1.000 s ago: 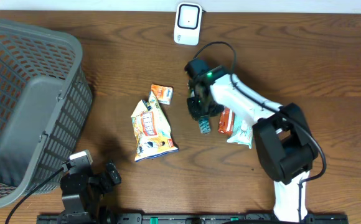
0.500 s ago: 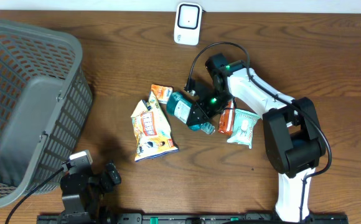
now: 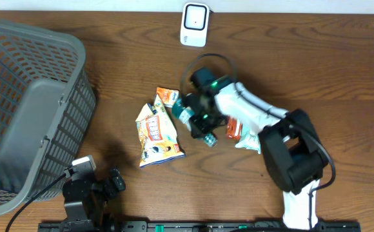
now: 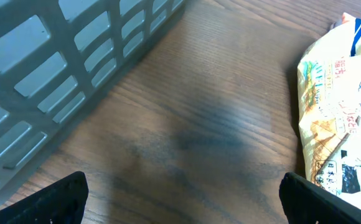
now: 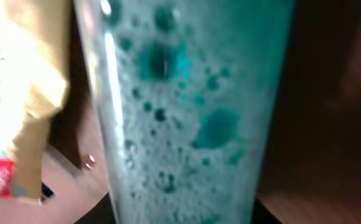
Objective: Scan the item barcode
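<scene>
A clear bottle with teal liquid [image 3: 188, 115] lies at the table's middle, and my right gripper [image 3: 201, 111] is opening around it. In the right wrist view the foamy bottle [image 5: 187, 106] fills the frame between the dark fingers [image 5: 103, 210], too blurred to show a barcode. The white scanner [image 3: 194, 24] stands at the back edge, well beyond the bottle. My left gripper [image 3: 100, 183] rests at the front left. It appears wide open [image 4: 183, 205] over bare wood in the left wrist view.
A grey mesh basket [image 3: 26, 109] fills the left side. A yellow snack bag [image 3: 158, 135] and a small orange packet [image 3: 168, 96] lie left of the bottle. A red packet [image 3: 233, 129] and a pale green pack [image 3: 251, 138] lie under the right arm.
The right arm has swung the bottle round and moved it slightly left, towards the snack bag. The left arm has not moved.
</scene>
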Available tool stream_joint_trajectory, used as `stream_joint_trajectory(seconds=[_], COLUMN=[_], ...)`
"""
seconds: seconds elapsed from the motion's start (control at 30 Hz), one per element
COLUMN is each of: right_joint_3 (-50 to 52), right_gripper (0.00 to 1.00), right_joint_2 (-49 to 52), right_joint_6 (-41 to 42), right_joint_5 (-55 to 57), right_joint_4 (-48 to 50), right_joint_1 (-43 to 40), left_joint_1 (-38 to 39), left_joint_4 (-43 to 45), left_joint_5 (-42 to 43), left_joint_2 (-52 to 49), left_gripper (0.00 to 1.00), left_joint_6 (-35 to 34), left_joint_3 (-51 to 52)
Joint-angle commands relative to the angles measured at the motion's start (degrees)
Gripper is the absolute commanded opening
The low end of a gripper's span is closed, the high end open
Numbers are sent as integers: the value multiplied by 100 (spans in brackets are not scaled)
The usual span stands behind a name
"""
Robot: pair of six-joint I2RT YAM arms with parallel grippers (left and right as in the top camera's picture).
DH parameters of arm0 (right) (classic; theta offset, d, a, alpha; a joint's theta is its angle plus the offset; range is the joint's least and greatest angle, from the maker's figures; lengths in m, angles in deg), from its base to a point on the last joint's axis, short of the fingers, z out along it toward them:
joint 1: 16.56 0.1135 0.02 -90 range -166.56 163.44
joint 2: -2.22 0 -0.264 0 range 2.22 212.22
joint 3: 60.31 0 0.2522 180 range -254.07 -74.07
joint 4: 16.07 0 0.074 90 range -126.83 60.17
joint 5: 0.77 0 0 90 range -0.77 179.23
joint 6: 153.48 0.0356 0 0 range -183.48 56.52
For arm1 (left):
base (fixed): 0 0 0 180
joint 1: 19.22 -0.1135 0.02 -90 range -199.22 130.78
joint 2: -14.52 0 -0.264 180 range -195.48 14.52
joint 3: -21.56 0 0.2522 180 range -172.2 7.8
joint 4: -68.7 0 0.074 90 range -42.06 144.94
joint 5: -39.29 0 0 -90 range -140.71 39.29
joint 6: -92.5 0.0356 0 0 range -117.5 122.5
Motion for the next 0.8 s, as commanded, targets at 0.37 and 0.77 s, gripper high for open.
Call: stream_joint_trajectory(seconds=[0.37,0.77], right_joint_3=[1086,1078], right_gripper=[34,1], right_joint_2=[271,282], right_joint_6=[997,1252], right_joint_5=[1550,636], right_joint_4=[-175,-155], right_joint_1=[911,793], left_joint_1=[-28,-28], left_joint_4=[-262,-262], left_joint_5=[-48,-48], left_joint_2=[9,9], left_gripper=[98,98], left_joint_6=[116,116], left_joint_3=[96,96])
